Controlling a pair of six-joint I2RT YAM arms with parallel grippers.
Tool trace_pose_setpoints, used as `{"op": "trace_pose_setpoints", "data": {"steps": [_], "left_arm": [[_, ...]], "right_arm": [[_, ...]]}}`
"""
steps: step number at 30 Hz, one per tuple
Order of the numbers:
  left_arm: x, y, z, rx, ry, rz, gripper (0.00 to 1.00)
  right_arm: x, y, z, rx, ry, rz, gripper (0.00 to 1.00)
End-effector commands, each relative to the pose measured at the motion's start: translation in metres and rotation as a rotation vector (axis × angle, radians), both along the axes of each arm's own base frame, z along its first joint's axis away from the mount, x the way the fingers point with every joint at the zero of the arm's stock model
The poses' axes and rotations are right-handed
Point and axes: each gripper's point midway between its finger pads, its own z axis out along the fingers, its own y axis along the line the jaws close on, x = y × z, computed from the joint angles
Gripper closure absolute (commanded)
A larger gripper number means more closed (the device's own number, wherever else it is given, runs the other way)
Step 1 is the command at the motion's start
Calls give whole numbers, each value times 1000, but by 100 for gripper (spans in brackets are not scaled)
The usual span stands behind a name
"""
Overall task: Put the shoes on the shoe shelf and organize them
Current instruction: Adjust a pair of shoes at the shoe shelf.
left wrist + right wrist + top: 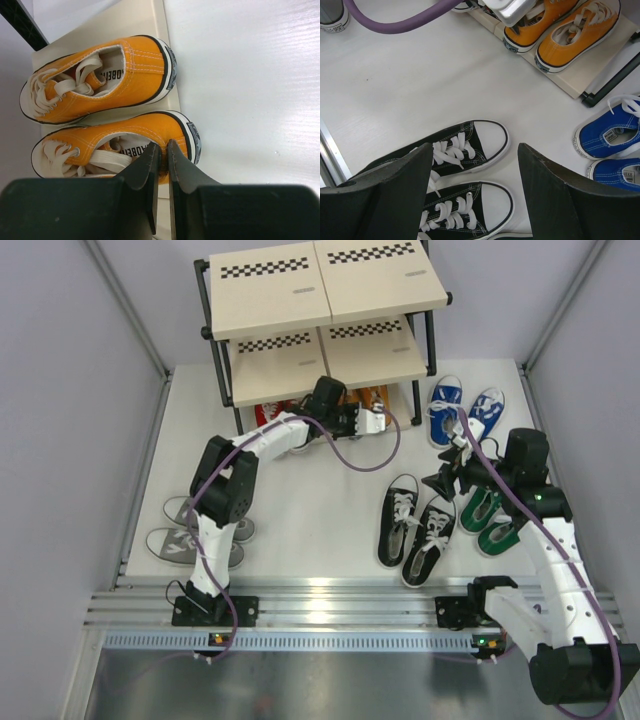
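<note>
The shoe shelf stands at the back. My left gripper reaches to its lowest board, where two orange shoes lie side by side. It is shut on the heel wall of the nearer orange shoe, one finger inside and one outside. My right gripper hangs open above the black pair, holding nothing. In the top view it sits between the black shoes and the blue shoes. Blue shoes lie right of the shelf, grey shoes at the left.
Red shoes show under the shelf's lower left board. The left arm's purple cable loops over the table in front of the shelf. Grey walls close in both sides, and a metal rail runs along the near edge.
</note>
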Motion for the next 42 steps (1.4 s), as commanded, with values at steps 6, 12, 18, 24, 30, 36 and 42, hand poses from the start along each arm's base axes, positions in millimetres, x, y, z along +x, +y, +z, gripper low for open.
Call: {"op": "trace_pose_setpoints", "data": {"steps": [6,12,18,24,30,36,42], "left_arm": [[9,-10,10,-9,-31,-39,99],[14,-8,9,6,-45,-24,99],[16,-7,8,11,-49,-13,96],[16,-6,8,7,-39,-4,68],[13,-5,16,6,-50,3,47],[9,-5,37,-17,-76,9,20],[-2,-8,65,-56,-124,4,2]], "right_arm": [[2,-2,8,1,-43,-2,31],[2,-3,8,1,-41,-4,31],[3,-2,8,0,-42,-3,31],[3,-2,8,0,-42,-3,31],[3,-3,7,-2,-42,-4,31],[3,-3,8,-4,-48,-8,31],[4,-6,8,-9,-51,-16,31]]}}
